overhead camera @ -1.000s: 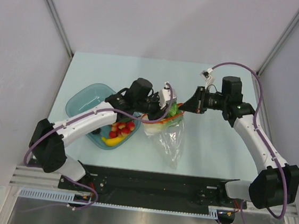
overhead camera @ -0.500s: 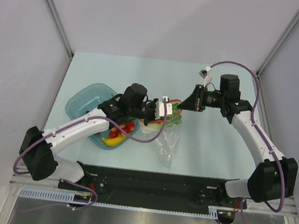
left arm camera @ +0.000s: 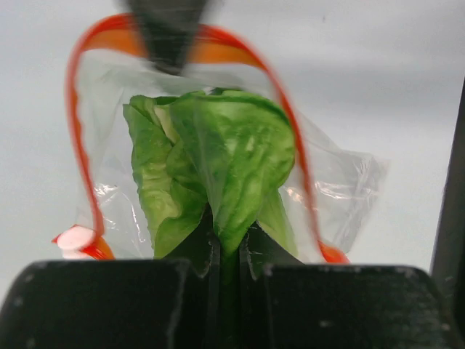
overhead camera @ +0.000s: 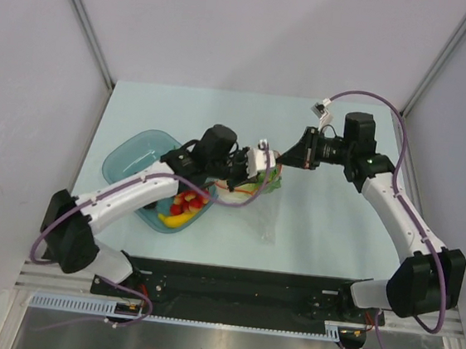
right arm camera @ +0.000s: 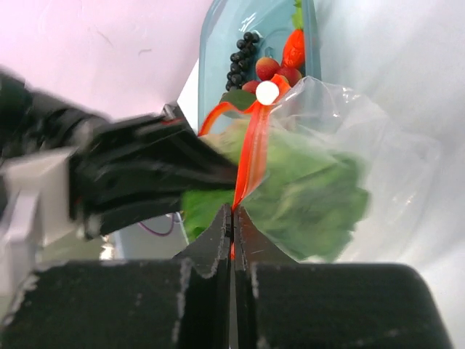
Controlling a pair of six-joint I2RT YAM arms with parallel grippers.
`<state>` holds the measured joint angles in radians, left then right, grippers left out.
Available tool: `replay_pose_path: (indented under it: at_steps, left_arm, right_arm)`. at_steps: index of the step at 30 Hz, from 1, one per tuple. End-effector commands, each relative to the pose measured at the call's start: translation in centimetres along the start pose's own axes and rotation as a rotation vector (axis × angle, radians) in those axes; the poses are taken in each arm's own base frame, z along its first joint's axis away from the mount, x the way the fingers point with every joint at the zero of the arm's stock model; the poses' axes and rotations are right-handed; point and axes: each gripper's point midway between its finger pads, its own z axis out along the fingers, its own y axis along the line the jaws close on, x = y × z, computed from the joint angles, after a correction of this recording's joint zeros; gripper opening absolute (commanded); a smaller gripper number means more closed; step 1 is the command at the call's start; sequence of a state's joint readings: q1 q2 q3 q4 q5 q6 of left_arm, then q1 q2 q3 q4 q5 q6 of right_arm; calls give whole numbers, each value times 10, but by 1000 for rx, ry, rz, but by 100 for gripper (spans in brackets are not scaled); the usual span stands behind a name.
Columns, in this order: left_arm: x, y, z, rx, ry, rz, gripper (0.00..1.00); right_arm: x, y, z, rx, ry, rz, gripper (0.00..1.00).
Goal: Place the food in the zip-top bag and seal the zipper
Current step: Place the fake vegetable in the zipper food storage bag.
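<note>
The clear zip-top bag (overhead camera: 264, 215) hangs at the table's middle, mouth up. My right gripper (overhead camera: 283, 157) is shut on its red-orange zipper (right arm camera: 252, 156) and holds the mouth open; the jaws (right arm camera: 233, 214) pinch the strip. My left gripper (overhead camera: 267, 170) is shut on the green cabbage (left arm camera: 218, 163), held inside the loop of the zipper (left arm camera: 76, 138) at the bag mouth. The cabbage (right arm camera: 309, 189) shows through the plastic. Grapes (right arm camera: 242, 57), a carrot (right arm camera: 293, 48) and berries (right arm camera: 267, 69) lie in the teal bowl. A banana (overhead camera: 175, 218) also lies there.
The translucent teal bowl (overhead camera: 130, 157) sits left of the bag, under my left arm. The tip of the right gripper (left arm camera: 167, 33) shows at the top of the left wrist view. White walls and grey posts ring the table.
My left gripper has kept the cabbage in the bag mouth. The bag's lower part has drawn up and shows shorter. My right gripper has kept hold of the zipper, shifting slightly.
</note>
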<state>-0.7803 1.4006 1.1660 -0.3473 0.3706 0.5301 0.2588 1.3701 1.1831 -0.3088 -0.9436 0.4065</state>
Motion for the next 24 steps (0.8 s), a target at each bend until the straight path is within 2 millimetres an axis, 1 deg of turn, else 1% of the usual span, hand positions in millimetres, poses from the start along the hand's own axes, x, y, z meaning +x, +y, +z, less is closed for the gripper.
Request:
replay_pose_path:
  at_steps: [1, 2, 3, 4, 6, 7, 8, 9, 10, 13, 14, 16, 17, 18, 20, 21, 22, 23, 24]
  left_arm:
    - [6, 33, 0, -64, 74, -435, 0]
    - [3, 41, 4, -67, 70, -492, 0]
    - [3, 43, 3, -78, 68, -588, 0]
    - [3, 52, 2, -109, 55, -616, 0]
    - [-4, 62, 0, -169, 26, -744, 0]
    - [-5, 67, -2, -195, 15, -778, 0]
    - [-9, 70, -5, -213, -6, -817, 0]
    - [-14, 77, -9, -238, -41, -900, 0]
    - [-16, 82, -12, -274, -56, -939, 0]
    - [-31, 93, -22, -277, -149, -1057, 0]
    - [-39, 99, -27, -274, -211, -1106, 0]
    - [-44, 102, -32, -283, -259, -1149, 0]
    - [-39, 105, -32, -319, -275, -1207, 0]
    - [-50, 111, -37, -325, -336, -1212, 0]
    - [-52, 116, -39, -347, -376, -1264, 0]
    - [-57, 116, -36, -352, -388, -1253, 0]
    - [-63, 121, -37, -386, -395, -1229, 0]
    - [-57, 122, -34, -458, -369, -1202, 1]
    - [-55, 125, -34, -489, -371, -1198, 7]
  right_arm:
    - [-25, 56, -18, -52, -104, -247, 0]
    - [-23, 57, -18, -49, -104, -248, 0]
    - [-23, 60, -18, -52, -112, -258, 0]
    - [-22, 64, -18, -49, -121, -265, 0]
    - [-22, 67, -17, -51, -126, -277, 0]
    - [-21, 68, -15, -43, -129, -280, 0]
    - [-21, 68, -14, -38, -129, -273, 0]
    - [-20, 66, -13, -33, -129, -266, 0]
    - [-20, 62, -11, -13, -131, -260, 0]
    - [-12, 54, -3, 21, -118, -239, 0]
    - [-8, 54, 1, 20, -108, -225, 0]
    - [-6, 52, 6, 21, -109, -197, 0]
    - [-8, 55, 9, 6, -118, -195, 0]
    - [-7, 56, 11, 3, -118, -168, 0]
    - [-5, 63, 17, -24, -111, -157, 0]
    - [-5, 68, 19, -42, -110, -139, 0]
    - [-8, 70, 20, -56, -114, -131, 0]
    - [-13, 71, 24, -69, -124, -124, 0]
    - [-15, 77, 25, -92, -121, -87, 0]
